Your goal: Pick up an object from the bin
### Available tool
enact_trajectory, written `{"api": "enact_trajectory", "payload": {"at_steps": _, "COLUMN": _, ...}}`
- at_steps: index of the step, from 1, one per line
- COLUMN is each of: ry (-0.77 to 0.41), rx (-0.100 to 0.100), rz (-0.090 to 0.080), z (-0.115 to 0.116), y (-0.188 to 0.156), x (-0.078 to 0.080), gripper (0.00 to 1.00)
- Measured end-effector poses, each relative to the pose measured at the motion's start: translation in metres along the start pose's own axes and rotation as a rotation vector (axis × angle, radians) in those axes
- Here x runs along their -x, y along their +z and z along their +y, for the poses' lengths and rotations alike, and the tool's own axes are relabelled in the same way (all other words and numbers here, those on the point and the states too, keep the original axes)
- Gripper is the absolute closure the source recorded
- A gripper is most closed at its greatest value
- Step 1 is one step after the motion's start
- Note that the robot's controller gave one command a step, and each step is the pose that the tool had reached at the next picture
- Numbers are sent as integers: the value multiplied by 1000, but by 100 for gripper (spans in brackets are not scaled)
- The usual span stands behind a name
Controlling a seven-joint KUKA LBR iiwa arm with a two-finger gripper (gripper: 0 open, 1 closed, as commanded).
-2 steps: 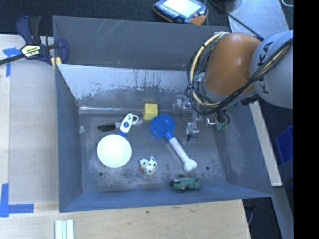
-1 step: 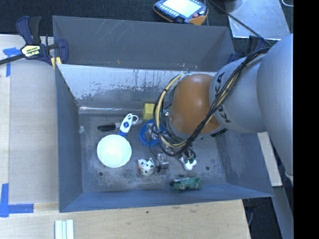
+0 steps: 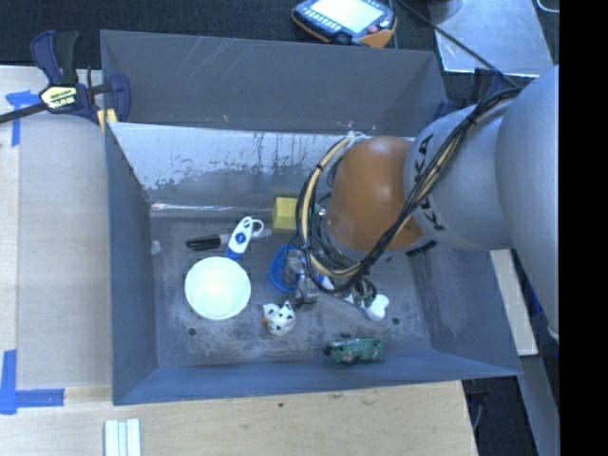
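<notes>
Grey metal bin, few loose bits. Gripper low mid-floor, just beside blue round thing; white spotted toy near. Open or closed: can't tell (cables hide it). I'd centre on blue round thing, descend straight, w/o nudging toy.

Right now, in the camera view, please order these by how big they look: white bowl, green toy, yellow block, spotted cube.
1. white bowl, clearly the largest.
2. green toy.
3. yellow block and spotted cube look about alike, so I leave them unranked.
</notes>
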State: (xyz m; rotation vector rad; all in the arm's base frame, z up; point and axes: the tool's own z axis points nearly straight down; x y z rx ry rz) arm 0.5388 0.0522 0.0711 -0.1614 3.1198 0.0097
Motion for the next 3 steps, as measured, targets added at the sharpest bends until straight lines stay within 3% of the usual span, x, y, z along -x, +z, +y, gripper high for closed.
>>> {"api": "enact_trajectory", "payload": {"at_steps": 1, "ry": -93, "rx": -1, "rz": -9, "z": -9, "y": -79, "x": -24, "gripper": 100}}
{"api": "enact_trajectory", "payload": {"at_steps": 2, "ry": -284, "rx": -3, "rz": -15, "z": -24, "y": -68, "x": -10, "gripper": 100}}
{"api": "enact_trajectory", "payload": {"at_steps": 3, "ry": -241, "rx": -4, "rz": -29, "z": -6, "y": -176, "x": 25, "gripper": 100}}
